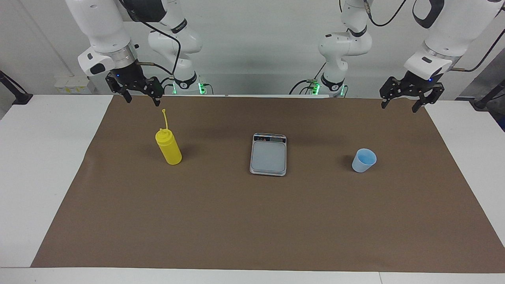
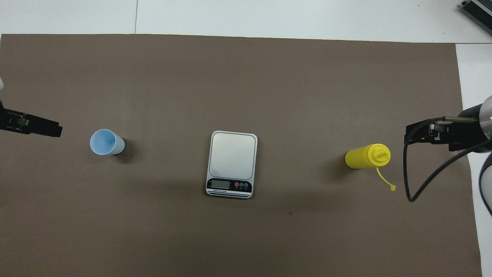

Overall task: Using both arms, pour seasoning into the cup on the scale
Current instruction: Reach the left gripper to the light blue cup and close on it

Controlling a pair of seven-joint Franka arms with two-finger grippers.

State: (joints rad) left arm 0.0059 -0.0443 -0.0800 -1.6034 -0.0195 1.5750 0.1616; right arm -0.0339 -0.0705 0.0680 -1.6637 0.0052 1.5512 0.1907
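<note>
The yellow seasoning bottle (image 1: 169, 148) stands upright on the brown mat toward the right arm's end, its cap strap sticking up; it also shows in the overhead view (image 2: 367, 156). The scale (image 1: 268, 154) (image 2: 232, 163) lies mid-mat with nothing on it, its display strip on the edge nearer the robots. The light-blue cup (image 1: 364, 160) (image 2: 106, 142) stands upright and empty toward the left arm's end. My right gripper (image 1: 143, 99) (image 2: 413, 134) is open and empty, raised over the mat beside the bottle. My left gripper (image 1: 399, 105) (image 2: 54, 130) is open and empty, raised over the mat's edge beside the cup.
The brown mat (image 1: 252, 221) covers most of the white table (image 1: 43, 165). A loose black cable (image 2: 419, 181) hangs from the right arm over the mat's edge. A grey device corner (image 2: 478, 11) shows at the table's corner farthest from the robots.
</note>
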